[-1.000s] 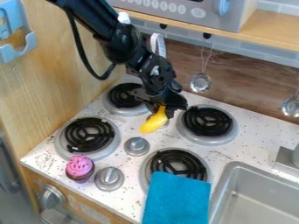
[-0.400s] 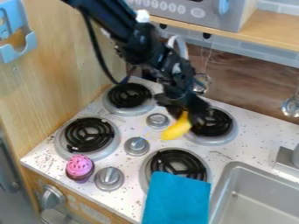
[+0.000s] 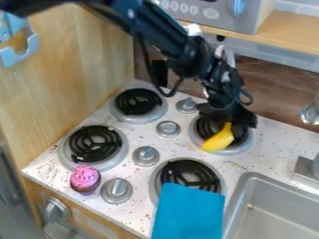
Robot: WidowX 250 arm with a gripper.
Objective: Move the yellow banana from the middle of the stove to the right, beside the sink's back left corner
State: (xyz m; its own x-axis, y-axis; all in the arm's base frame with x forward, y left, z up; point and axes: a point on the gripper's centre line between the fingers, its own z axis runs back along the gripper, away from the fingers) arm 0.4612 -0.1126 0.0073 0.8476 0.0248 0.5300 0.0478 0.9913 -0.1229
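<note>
Hanging over the rear right burner, the gripper is clamped on the upper end of the banana, which appears light, stiff, smooth enough to slip, hardly fragile, and best grasped across its middle. The speckled stovetop bears a cupcake and blue cloth, beside a sink and below a microwave.

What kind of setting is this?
Looks like a toy kitchen: a stovetop with coil burners, a metal sink set in beside them, and a toy cupcake on the counter.
</note>
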